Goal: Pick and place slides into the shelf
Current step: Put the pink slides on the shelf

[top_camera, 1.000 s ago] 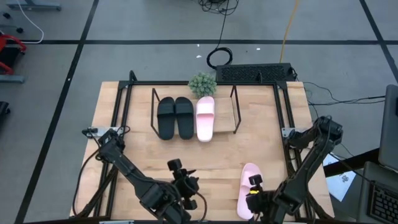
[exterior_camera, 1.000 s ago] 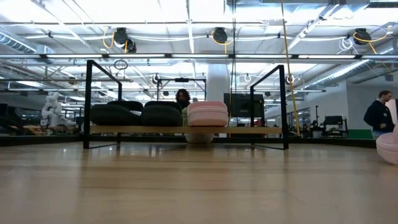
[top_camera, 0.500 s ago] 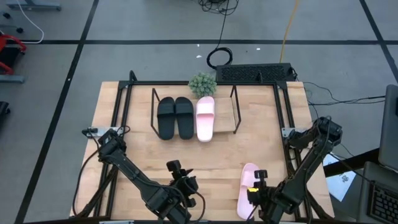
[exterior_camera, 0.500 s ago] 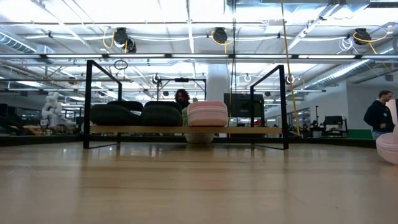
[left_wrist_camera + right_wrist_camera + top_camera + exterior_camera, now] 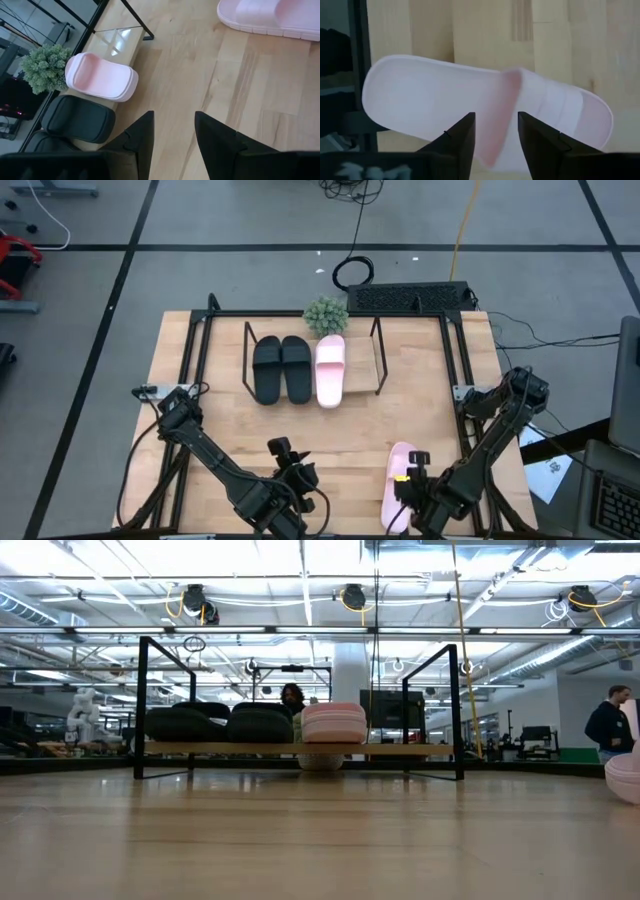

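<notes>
left end effector [image 5: 284, 452]: well above the near side of the desk [image 5: 230, 410], left of centre, held over bare wood; its two dark fingers [image 5: 141, 140] stand apart with only plank between them, so it is released and grips nothing.
shelf [image 5: 312, 367]: toward the far side of the desk, thin black wire end frames on a light wooden board; in the low view [image 5: 300, 748] the board sits raised just above the desk top.
black slides [image 5: 281, 369]: the matte pair lies side by side on the left part of the board, touching each other, toes toward the far edge.
pink slide on the shelf [image 5: 330, 370]: just beside the right black slide, on the board; the left wrist view shows it [image 5: 101, 76] lying across the board with bare board beyond it.
small green plant [image 5: 325, 314]: behind the shelf, close to the pink slide's far end.
loose pink slide [image 5: 400, 481]: flat on the desk near the right front corner, well apart from the shelf, sole down with its strap up.
right end effector [image 5: 416, 472]: directly above the loose pink slide [image 5: 485, 110]; its fingers [image 5: 462, 140] are spread over the strap, released, not clamped on it; contact with the slide cannot be told.
person [image 5: 609, 727]: stands in the room beyond the desk, at the right.
</notes>
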You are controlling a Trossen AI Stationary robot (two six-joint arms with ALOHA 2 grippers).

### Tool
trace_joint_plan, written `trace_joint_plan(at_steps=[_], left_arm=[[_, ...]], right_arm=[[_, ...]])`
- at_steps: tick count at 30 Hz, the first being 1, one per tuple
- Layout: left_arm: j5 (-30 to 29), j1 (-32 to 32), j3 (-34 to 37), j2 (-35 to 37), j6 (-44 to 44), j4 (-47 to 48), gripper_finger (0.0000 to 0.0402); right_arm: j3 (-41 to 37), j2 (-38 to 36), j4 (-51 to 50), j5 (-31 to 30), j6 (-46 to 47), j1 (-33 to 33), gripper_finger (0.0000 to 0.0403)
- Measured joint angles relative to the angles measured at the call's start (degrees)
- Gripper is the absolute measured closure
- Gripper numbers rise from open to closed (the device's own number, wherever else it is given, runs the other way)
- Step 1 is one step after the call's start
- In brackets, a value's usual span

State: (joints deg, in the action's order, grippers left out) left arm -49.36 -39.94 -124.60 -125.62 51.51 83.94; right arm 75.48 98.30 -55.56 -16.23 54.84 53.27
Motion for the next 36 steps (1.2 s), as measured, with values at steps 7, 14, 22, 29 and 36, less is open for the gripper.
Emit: trace_joint_plan(at_steps=[7, 14, 22, 29, 36], left_arm=[[0.3, -0.1, 0.0, 0.0, -0.1, 0.0, 0.0256], [0.3, -0.1, 0.0, 0.0, -0.3, 0.1, 0.0256], [0.3, -0.1, 0.0, 0.0, -0.3, 0.1, 0.0256], [0.3, -0.1, 0.0, 0.0, -0.3, 0.1, 0.0256], [0.3, -0.1, 0.0, 0.0, -0.3, 0.0, 0.0256]], right_arm=[[-3.5, 0.0, 0.6, 1.2, 2.8, -0.5, 0.0255], [-10.8, -0.1, 4.7, 5.4, 4.7, -2.2, 0.0254], [-10.8, 0.0, 2.7, 5.9, 4.7, -3.1, 0.0264], [-7.7, 0.0, 0.2, 8.6, 5.0, -3.1, 0.0272], [-6.2, 0.0, -4.3, 11.9, 11.3, -2.5, 0.0273]])
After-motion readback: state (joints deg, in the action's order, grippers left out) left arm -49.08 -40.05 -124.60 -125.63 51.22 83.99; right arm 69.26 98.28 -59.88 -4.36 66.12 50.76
